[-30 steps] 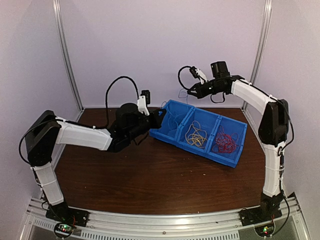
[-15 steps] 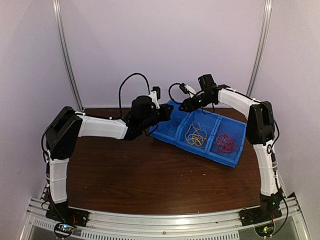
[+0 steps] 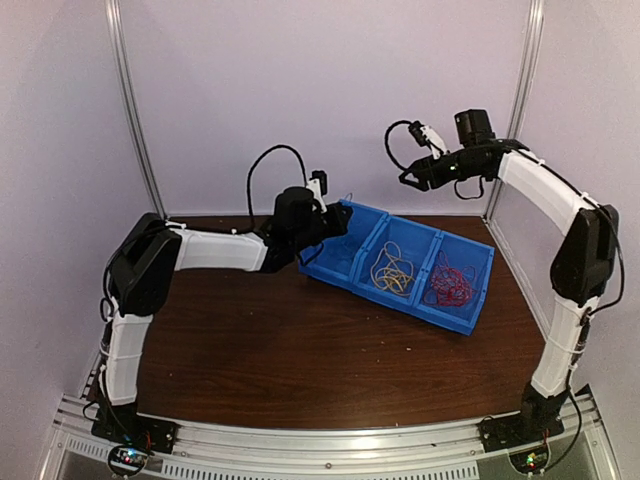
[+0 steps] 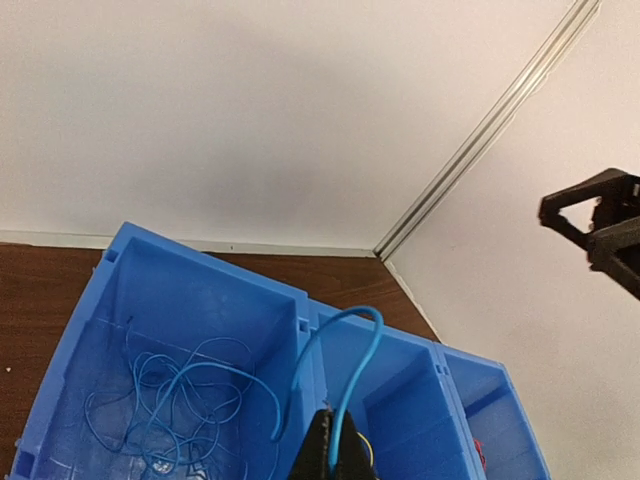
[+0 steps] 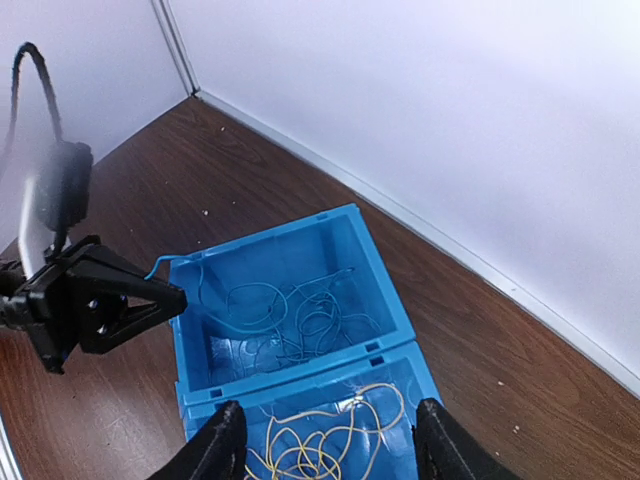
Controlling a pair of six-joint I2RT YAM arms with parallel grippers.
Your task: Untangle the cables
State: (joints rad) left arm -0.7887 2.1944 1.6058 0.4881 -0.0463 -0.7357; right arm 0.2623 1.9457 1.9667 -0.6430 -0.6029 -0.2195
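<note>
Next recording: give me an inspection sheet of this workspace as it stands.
Surface: brown wooden table carrying a blue three-compartment bin.
Job's things: blue cables in the left compartment, yellow cables in the middle, red cables on the right; one blue strand arches over a divider.
Clutter: a few pale specks on the table.
Grippers: left gripper shut on the blue strand; right gripper open, empty, raised above the bin.
Cables: black arm cable loops at the left wrist.
Surroundings: white walls, metal corner rails.
</note>
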